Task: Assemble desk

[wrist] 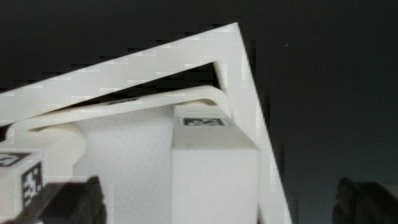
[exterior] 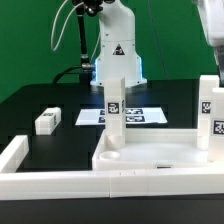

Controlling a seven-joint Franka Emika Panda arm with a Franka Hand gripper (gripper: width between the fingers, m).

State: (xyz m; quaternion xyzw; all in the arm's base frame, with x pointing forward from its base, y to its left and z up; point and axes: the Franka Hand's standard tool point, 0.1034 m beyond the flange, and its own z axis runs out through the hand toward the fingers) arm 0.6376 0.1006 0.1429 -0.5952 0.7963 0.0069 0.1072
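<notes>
In the exterior view, the white tabletop panel [exterior: 150, 158] lies on the black table [exterior: 40, 100], its raised rim up, pushed against the low white border wall [exterior: 60, 184] that runs along the near edge and turns up the exterior view's left. One square tagged leg [exterior: 115, 106] stands upright at the panel's far corner on the exterior view's left; a second upright leg [exterior: 209, 112] stands at the far corner on the exterior view's right. A third leg [exterior: 47, 121] lies flat on the table, well apart, toward the exterior view's left. The marker board [exterior: 135, 117] lies flat behind the panel, in front of the robot base [exterior: 117, 55]. Only a blurred pale arm part shows at the upper corner above the right-hand leg, so the jaws cannot be judged here.

In the wrist view, a corner of the white border wall forms a pale angle against the dark table. An upright leg [wrist: 214, 160] with a small tag fills the middle, and another tagged piece [wrist: 22, 178] sits at the edge. Two dark fingertips [wrist: 71, 200] stand wide apart either side of the leg, released and gripping nothing.
</notes>
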